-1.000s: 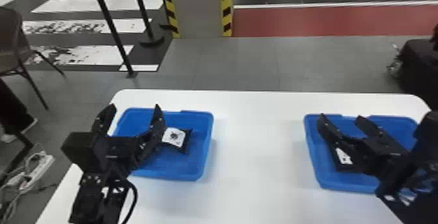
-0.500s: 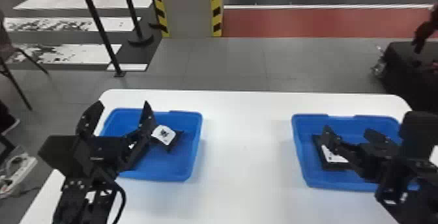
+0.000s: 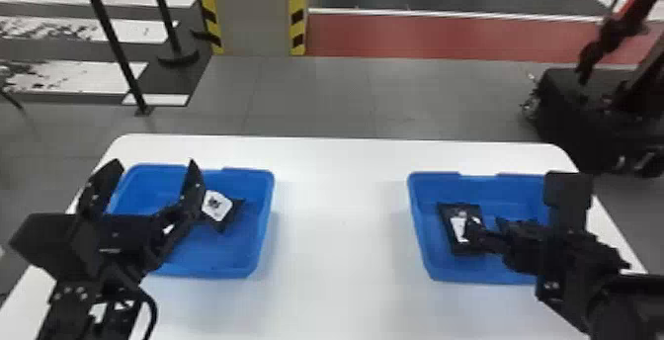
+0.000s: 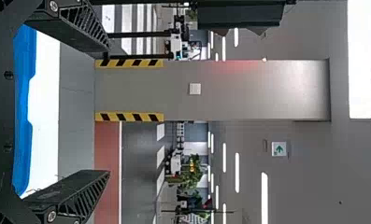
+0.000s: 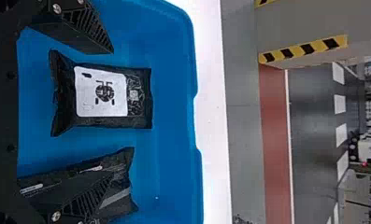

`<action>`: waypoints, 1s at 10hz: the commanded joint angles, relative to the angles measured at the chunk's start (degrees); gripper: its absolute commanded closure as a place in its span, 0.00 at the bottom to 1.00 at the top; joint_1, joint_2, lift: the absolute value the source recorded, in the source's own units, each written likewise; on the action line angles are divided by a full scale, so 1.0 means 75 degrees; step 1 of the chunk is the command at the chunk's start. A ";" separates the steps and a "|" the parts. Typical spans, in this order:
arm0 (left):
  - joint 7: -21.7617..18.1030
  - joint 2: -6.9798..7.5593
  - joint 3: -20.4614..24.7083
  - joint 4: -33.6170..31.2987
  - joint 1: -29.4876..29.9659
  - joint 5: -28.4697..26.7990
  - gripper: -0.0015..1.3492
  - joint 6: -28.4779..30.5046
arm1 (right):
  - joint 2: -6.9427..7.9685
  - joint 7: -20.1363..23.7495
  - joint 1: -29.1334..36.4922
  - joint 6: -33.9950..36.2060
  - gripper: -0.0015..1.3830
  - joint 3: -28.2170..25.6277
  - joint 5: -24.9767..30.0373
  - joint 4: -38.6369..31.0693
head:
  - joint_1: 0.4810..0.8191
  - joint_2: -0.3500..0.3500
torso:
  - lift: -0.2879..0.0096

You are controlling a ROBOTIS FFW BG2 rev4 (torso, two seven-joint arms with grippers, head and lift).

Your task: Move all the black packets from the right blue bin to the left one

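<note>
From here, the black right gripper (image 3: 485,225) gapes empty over the blue plastic right bin (image 3: 424,225) and its white-labelled black packet (image 5: 101,93); one finger (image 5: 87,191) partly hides another black packet (image 5: 121,161). The black left gripper (image 3: 154,162), wide open and empty, blocks some of the blue plastic left bin (image 3: 264,210), a white-patched black packet (image 3: 217,208) inside.

Glossy black plastic packet (image 5: 139,98).

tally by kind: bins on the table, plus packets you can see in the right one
Blue bins: 2, left bin and right bin
Black packets: 2, white-labelled packet and partly covered packet
Total: 4
</note>
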 commanded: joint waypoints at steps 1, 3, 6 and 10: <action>0.0000 -0.0020 0.0001 0.0000 0.0018 -0.0010 0.07 0.0026 | -0.0003 0.0095 -0.0396 0.0087 0.08 0.0108 0.0065 0.0671 | 0.63 0.47 | 0.60; 0.0000 -0.0020 -0.0022 0.0000 0.0018 -0.0010 0.07 -0.0011 | 0.0009 0.0318 -0.0846 0.0124 0.08 0.0272 0.0311 0.1421 | 0.63 0.48 | 0.60; 0.0000 -0.0020 -0.0104 0.0000 0.0018 -0.0010 0.07 -0.0030 | 0.0056 0.0330 -0.0977 0.0124 0.19 0.0307 0.0346 0.1684 | 0.63 0.48 | 0.60; 0.0000 -0.0020 -0.0081 0.0000 0.0018 -0.0010 0.08 -0.0086 | 0.0150 0.0330 -0.0996 -0.0194 0.85 0.0296 0.0346 0.1928 | 0.63 0.49 | 0.60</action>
